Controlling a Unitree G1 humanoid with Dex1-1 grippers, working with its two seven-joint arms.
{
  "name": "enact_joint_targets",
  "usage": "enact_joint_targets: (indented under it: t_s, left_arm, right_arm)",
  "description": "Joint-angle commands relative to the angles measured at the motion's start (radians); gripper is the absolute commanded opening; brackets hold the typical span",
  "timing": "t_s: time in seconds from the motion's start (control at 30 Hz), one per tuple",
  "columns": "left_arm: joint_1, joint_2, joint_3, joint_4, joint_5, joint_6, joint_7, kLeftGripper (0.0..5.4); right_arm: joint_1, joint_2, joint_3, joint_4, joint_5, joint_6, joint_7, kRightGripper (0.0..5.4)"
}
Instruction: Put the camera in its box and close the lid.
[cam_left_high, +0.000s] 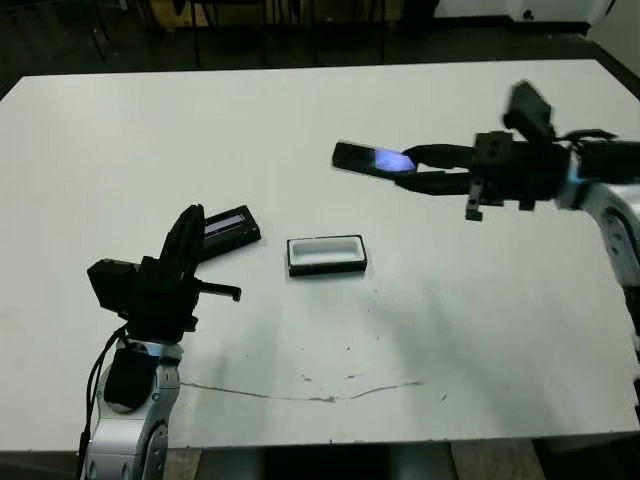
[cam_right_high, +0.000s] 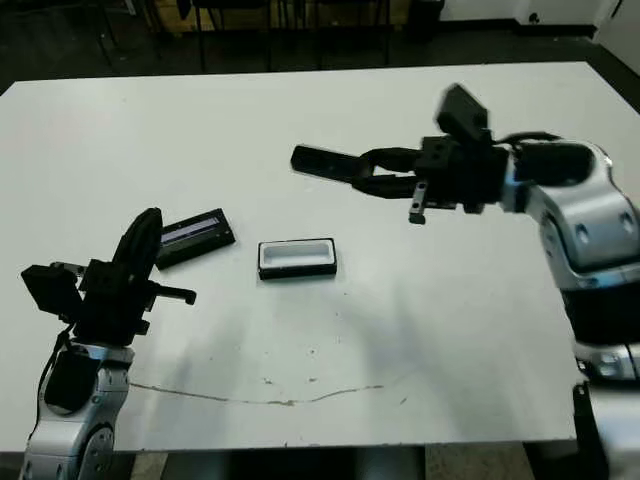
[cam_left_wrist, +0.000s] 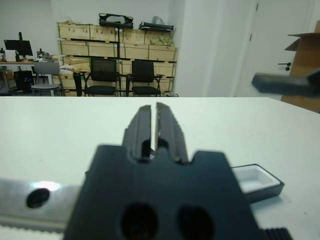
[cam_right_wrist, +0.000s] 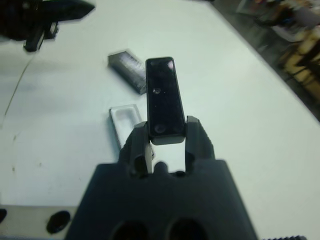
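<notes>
- Along the lower edge of the head views, a thin crack-like line runs across the white table, roughly from lower left to lower centre.
- At lower left, the left gripper rises from its grey arm and hangs over the table; in the left wrist view its two black fingers stand pressed almost together with only a sliver between them and nothing held.
- Just beyond those fingertips, at left of centre, the lid lies flat on the table, a black slab with a pale strip along its face, turned at a slight angle. The fingertips do not touch it.
- Near the middle of the frame, just right of the lid and apart from it, the box sits open on the table, its white inside facing up and nothing in it.
- Higher up, in the upper right of centre, the right gripper reaches in from the right edge with its fingers clamped on the near end of the camera.
- This camera is held clear of the table, above and beyond the box, roughly level and pointing toward the frame's left; a bluish-purple glow shows on its face in the left eye view.
- At the top of the frame, past the table's far edge, the floor is dark and chair legs show.
</notes>
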Motion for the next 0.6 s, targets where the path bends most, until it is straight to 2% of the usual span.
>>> enact_joint_targets:
  t_s: [0.03, 0.33, 0.6]
  left_arm:
    - [0.008, 0.002, -0.003, 0.012, 0.004, 0.009, 0.003, 0.0]
    - [0.012, -0.003, -0.007, 0.009, 0.008, 0.012, 0.011, 0.0]
    - [0.015, 0.0, -0.006, 0.009, 0.009, 0.01, 0.012, 0.0]
  right_arm:
    - [-0.053, 0.032, 0.063, 0.094, -0.053, -0.059, 0.068, 0.37]
    - [-0.105, 0.109, 0.171, 0.221, -0.185, -0.117, 0.134, 0.37]
    - [-0.095, 0.139, 0.189, 0.278, -0.251, -0.162, 0.129, 0.37]
